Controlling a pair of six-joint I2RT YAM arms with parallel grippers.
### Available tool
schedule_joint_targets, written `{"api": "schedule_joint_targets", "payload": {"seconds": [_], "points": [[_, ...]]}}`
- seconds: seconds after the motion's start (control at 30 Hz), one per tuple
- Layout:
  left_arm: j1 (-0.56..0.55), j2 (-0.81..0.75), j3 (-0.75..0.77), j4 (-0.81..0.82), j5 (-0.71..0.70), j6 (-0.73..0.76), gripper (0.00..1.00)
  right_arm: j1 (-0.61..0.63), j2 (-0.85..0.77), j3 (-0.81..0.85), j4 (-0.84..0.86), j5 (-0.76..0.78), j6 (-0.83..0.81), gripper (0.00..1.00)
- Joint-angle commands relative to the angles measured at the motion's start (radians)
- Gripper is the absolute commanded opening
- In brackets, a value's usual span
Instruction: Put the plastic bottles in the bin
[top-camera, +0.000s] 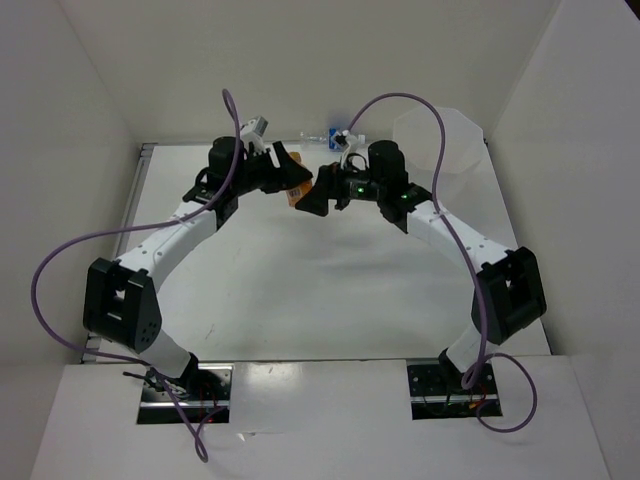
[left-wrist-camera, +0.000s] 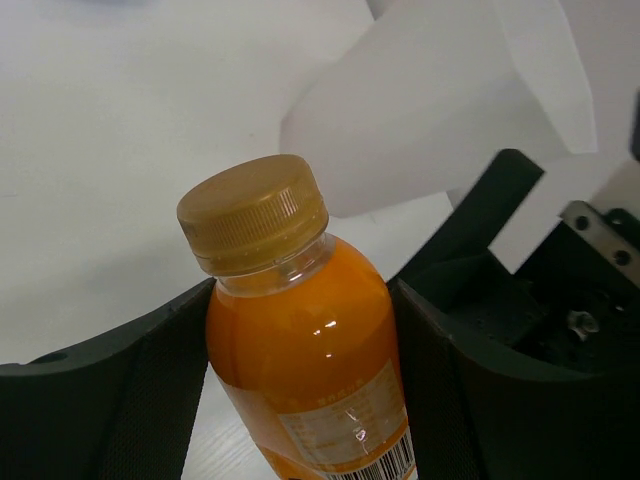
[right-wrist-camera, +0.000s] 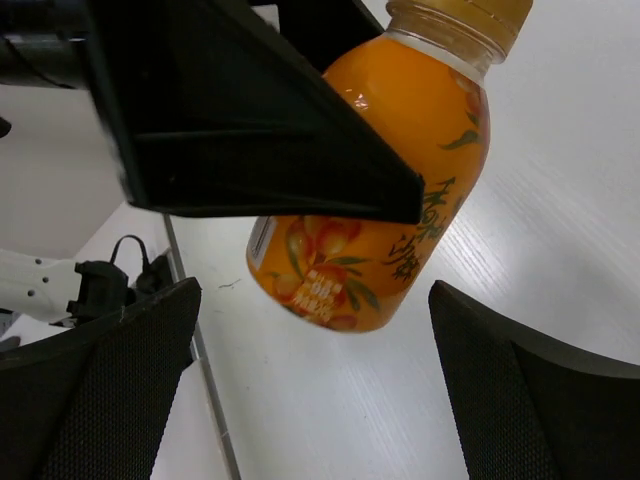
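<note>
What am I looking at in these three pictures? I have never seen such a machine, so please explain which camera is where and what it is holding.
These are two robot arms bolted at the near edge of a white table. The overhead picture is taken from above and behind them. The other two come from small cameras on each wrist, so the black shapes at their edges are the arm's own fingers.

The left gripper is shut on an orange bottle with a gold cap; its two fingers press on both sides of the bottle. The right wrist view shows that same bottle held in the air above the table, while the right gripper stands open below it, touching nothing.

At the far right of the table stands the bin, a tall translucent white container. Another small bottle seems to lie behind the grippers, mostly hidden.
</note>
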Motion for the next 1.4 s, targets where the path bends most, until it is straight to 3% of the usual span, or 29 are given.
{"api": "schedule_joint_targets", "payload": {"seconds": [0.0, 0.17, 0.47, 0.5, 0.53, 0.7, 0.77, 0.8, 0.87, 0.93, 0.97, 1.0, 1.07, 1.23, 1.37], "points": [[-0.014, -0.037, -0.020, 0.159, 0.089, -0.029, 0.52, 0.019, -0.003, 0.018, 0.052, 0.042, 0.043, 1.00], [-0.045, -0.037, -0.049, 0.208, 0.129, -0.067, 0.52, 0.028, -0.021, -0.002, 0.091, 0.085, 0.056, 1.00], [-0.063, -0.092, -0.067, 0.204, 0.071, -0.092, 0.52, 0.028, -0.041, -0.041, 0.147, 0.134, 0.110, 0.98], [-0.063, -0.092, -0.067, 0.213, 0.070, -0.092, 0.52, 0.028, -0.041, -0.041, 0.147, 0.149, 0.124, 0.93], [-0.063, -0.092, -0.067, 0.213, 0.070, -0.092, 0.52, 0.028, -0.041, -0.041, 0.147, 0.181, 0.133, 0.80], [-0.074, -0.092, -0.067, 0.213, 0.061, -0.092, 0.58, 0.028, -0.061, -0.050, 0.138, 0.202, 0.133, 0.60], [-0.084, -0.083, -0.067, 0.202, 0.061, -0.081, 0.58, 0.028, -0.080, -0.050, 0.138, 0.220, 0.144, 0.45], [-0.084, -0.083, -0.067, 0.202, 0.061, -0.081, 0.58, 0.028, -0.080, -0.060, 0.138, 0.220, 0.144, 0.42], [-0.084, -0.074, -0.055, 0.182, 0.052, -0.081, 0.76, 0.028, -0.090, -0.061, 0.138, 0.231, 0.144, 0.41], [-0.084, -0.074, -0.041, 0.182, 0.052, -0.050, 0.81, 0.028, -0.113, -0.071, 0.138, 0.246, 0.144, 0.30], [-0.084, -0.074, -0.030, 0.161, 0.052, -0.027, 0.88, 0.028, -0.113, -0.071, 0.138, 0.267, 0.144, 0.26], [-0.084, -0.063, -0.011, 0.135, 0.052, 0.002, 1.00, 0.028, -0.122, -0.080, 0.138, 0.284, 0.144, 0.24], [-0.084, -0.063, 0.065, 0.059, 0.014, 0.057, 1.00, 0.028, -0.135, -0.081, 0.138, 0.327, 0.135, 0.24], [-0.061, -0.085, 0.076, 0.049, -0.041, 0.068, 1.00, 0.028, -0.202, -0.081, 0.104, 0.396, 0.092, 0.24], [-0.003, -0.037, 0.224, -0.097, -0.166, 0.150, 1.00, -0.013, -0.276, -0.039, -0.005, 0.612, 0.058, 0.25]]}}
